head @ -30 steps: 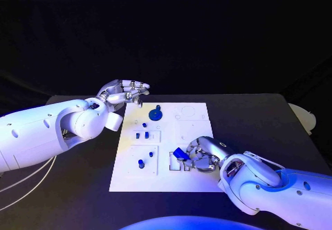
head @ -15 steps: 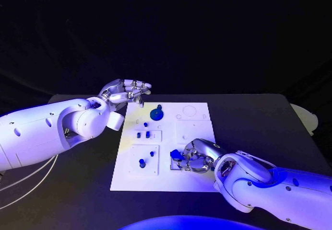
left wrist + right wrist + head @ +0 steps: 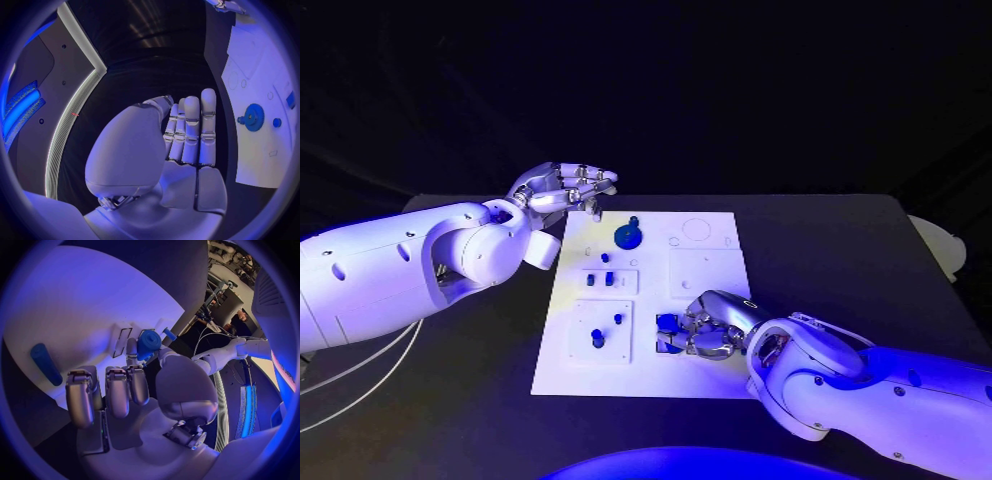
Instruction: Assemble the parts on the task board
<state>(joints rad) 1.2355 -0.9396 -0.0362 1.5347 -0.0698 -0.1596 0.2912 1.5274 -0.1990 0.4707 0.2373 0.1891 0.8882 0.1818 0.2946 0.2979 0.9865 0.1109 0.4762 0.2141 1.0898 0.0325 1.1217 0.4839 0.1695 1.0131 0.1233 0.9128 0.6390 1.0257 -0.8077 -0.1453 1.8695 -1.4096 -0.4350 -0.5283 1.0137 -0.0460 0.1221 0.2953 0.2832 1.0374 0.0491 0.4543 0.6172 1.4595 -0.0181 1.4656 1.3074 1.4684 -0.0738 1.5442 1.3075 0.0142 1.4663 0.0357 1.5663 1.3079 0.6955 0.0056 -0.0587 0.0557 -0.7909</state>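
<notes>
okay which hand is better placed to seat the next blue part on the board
Right. The right hand already holds a blue part over the task board's near slots. The left hand hovers empty beyond the far corner.

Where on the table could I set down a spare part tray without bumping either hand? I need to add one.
Bare table lies right of the task board, beyond the right arm. The board's near right corner is crowded by the right hand pinching a blue part; the left hand hovers at its far left corner.

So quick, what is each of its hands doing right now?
Left hand: holds nothing, raised beside the task board's far corner.
Right hand: holds a small blue part at the board.
</notes>
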